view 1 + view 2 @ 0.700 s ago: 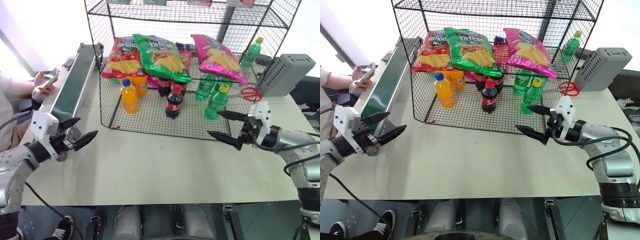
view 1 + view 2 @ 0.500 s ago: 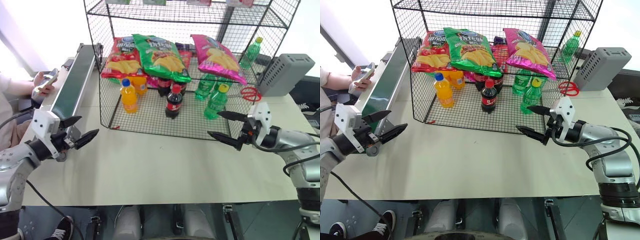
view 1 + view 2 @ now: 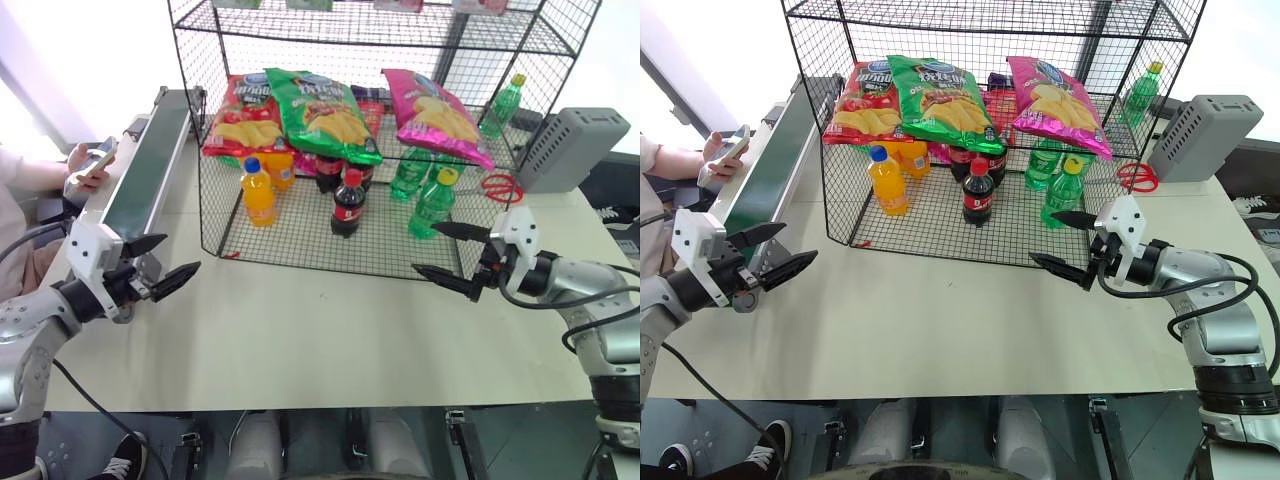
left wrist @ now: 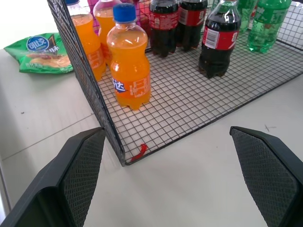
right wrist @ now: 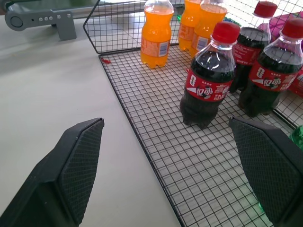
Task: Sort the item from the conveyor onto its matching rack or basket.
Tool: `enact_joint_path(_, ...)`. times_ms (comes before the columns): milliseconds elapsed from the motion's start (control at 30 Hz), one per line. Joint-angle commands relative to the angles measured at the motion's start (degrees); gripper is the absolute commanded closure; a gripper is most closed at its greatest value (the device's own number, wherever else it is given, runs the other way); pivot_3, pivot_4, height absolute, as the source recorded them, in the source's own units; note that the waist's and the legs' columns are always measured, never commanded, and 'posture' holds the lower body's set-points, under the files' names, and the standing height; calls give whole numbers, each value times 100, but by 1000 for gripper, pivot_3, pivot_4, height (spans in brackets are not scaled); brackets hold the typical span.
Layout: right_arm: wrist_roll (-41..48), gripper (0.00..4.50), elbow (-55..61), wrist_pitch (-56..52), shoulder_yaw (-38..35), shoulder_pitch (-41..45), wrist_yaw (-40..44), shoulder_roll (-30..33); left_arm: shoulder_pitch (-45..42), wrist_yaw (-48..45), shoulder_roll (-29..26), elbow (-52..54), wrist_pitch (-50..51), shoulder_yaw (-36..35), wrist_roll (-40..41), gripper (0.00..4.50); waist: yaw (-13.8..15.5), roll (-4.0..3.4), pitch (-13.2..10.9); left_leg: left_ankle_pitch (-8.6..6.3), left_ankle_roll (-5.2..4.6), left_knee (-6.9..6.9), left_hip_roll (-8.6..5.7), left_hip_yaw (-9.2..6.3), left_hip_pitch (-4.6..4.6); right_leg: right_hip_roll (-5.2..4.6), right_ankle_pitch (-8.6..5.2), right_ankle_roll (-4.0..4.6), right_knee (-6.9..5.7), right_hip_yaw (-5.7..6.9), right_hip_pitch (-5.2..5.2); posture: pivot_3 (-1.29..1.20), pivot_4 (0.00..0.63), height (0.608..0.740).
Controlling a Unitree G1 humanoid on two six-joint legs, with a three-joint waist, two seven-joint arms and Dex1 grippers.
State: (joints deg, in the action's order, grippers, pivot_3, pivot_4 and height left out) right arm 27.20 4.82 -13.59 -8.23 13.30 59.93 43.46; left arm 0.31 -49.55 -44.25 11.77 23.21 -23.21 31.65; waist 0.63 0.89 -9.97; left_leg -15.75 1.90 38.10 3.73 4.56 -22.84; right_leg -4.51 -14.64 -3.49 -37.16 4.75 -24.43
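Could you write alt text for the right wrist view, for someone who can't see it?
Two open black fingers frame a wire rack floor holding cola bottles and orange soda bottles, with bare table beside it.

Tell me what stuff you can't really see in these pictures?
- Top shelf items of the black wire rack: cut off by the head view's upper edge.
- Red packet behind the chip bags: mostly covered by the green chip bag and the pink chip bag.
- Conveyor far end: too small to tell whether anything rides on it.
- Person's phone: screen unreadable.
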Motion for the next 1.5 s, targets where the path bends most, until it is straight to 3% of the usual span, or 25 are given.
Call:
enact_joint_path(33,57,88,145,12,-117,48,36,37,-38,12,1,105,-100,-5,-33,0,0,0,0,0,0,0,0,0,0,0,0,0,0,0,0,0,150,740)
enact_joint_path(1500,192,88,404,22,-408,-416,292,176,-274,-175,34,-281,-329,250,-191,0,4,0,0,0,0,0,0,0,1,0,0,0,-2,0,0,0,150,740)
